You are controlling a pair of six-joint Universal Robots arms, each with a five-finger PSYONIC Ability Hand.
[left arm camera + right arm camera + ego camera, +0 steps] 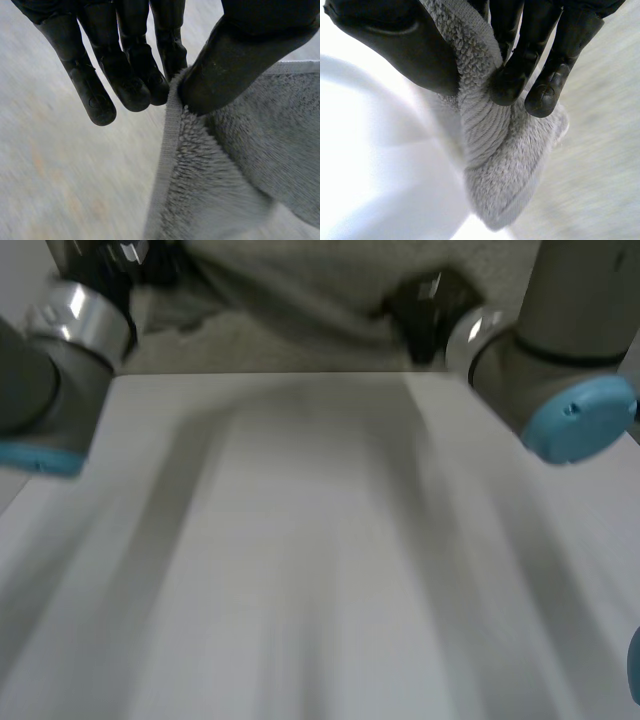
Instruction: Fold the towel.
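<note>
The grey towel (300,300) hangs stretched between my two hands in the air above the white table (320,570). My left hand (125,255) is at the towel's left end. In the left wrist view the left hand (125,75) pinches the towel's (225,165) hemmed edge between thumb and fingers. My right hand (425,305) is at the towel's right end. In the right wrist view the right hand (395,45) is shut on a bunched end of the towel (495,165), which droops below the fingertips.
Both grey arms with light-blue caps (575,420) reach over the table's far corners. The white tabletop (370,175) lies beside the right hand's drooping cloth. A pale speckled wall (60,165) lies behind the left hand.
</note>
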